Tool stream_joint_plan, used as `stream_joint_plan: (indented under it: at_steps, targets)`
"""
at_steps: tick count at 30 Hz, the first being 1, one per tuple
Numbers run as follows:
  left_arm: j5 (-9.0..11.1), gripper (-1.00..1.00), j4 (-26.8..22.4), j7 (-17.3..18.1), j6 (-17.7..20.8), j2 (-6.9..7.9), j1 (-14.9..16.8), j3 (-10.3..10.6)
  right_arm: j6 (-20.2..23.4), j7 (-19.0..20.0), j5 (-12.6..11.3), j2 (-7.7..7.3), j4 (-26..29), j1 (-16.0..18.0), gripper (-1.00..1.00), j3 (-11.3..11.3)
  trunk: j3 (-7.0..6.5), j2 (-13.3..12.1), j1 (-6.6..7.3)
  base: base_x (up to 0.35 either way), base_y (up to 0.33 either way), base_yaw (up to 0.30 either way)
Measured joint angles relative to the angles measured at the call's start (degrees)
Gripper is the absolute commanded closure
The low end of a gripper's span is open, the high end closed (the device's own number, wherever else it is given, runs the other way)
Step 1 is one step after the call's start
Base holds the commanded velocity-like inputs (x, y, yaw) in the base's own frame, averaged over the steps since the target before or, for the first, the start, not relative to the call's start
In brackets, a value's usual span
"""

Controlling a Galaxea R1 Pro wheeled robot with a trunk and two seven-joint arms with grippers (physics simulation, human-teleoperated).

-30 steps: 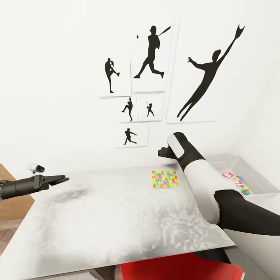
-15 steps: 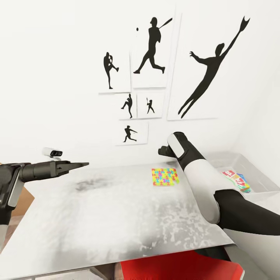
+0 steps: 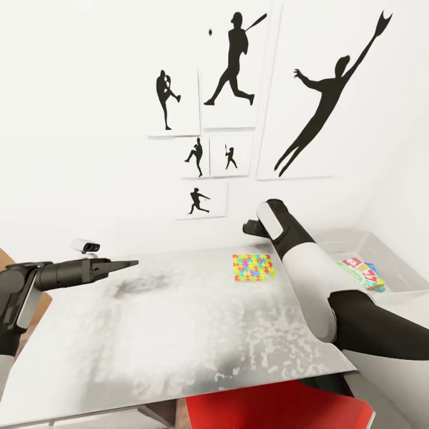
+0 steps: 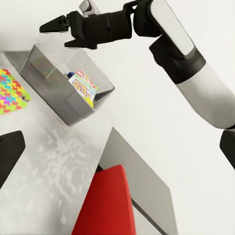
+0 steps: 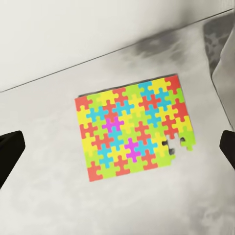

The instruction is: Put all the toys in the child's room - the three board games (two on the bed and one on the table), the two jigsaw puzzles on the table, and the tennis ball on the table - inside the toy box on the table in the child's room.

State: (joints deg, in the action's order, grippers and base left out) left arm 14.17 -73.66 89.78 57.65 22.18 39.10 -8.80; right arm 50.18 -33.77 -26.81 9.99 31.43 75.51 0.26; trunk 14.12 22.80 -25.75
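Since half a second ago the left gripper (image 3: 122,263) has barely shifted: it stays low over the left part of the desk (image 3: 179,333), while a second ago it sat lower and further toward the left edge. The posters have slid slightly up in the head view, so the camera has moved a little as well.

Nearest the robot, the red chair (image 3: 280,408) is tucked under the desk's front edge. Above it the glossy grey-white top stretches away. The left gripper hovers over the desk with its fingers spread wide apart and holding nothing. Its wrist camera looks across at the right gripper (image 4: 56,32), whose two dark fingers (image 4: 51,23) stand apart, spread and empty, in the air above the jigsaw puzzle.

Further back, one jigsaw puzzle (image 3: 253,267) lies flat on the desk near the far edge, just beside the right forearm. In the right wrist view the jigsaw puzzle (image 5: 134,127) lies between the spread fingertips, untouched, with a gap of missing pieces at one corner.

At the desk's far right end sits the toy box (image 3: 393,262), a shallow grey tray holding a board game (image 3: 360,272) with red, white and green print lying inside. Behind everything, black athlete silhouette posters (image 3: 238,77) hang on the white wall.
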Motion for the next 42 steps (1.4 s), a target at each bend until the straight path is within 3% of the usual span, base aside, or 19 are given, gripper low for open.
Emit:
stream_joint_plan:
  at_steps: [13,19,26,42]
  targets:
    - [0.14,-1.0,0.13,0.0,0.96,-0.23,0.14,0.12,-0.01,0.0,0.29,0.0,1.2,0.11,-1.0,0.1,1.23,0.0,0.0,0.0,0.0,0.0]
    - [-0.04,-1.0,0.07,0.0,1.42,-1.1,4.39,1.25,-0.02,-0.45,0.66,0.0,1.22,0.21,-1.0,0.13,1.8,0.0,0.0,0.0,0.0,0.0]
    - [-2.75,-1.0,0.44,0.0,1.74,-1.34,10.57,2.86,0.0,-0.55,3.77,0.0,1.04,1.43,-1.0,0.04,2.46,0.0,0.0,0.0,0.0,0.0]
    - [-3.69,-1.0,0.9,0.0,1.74,-1.31,12.09,3.07,-1.8,-0.54,4.28,0.0,0.61,3.19,-1.0,-0.02,3.98,0.0,0.0,0.0,0.0,0.0]
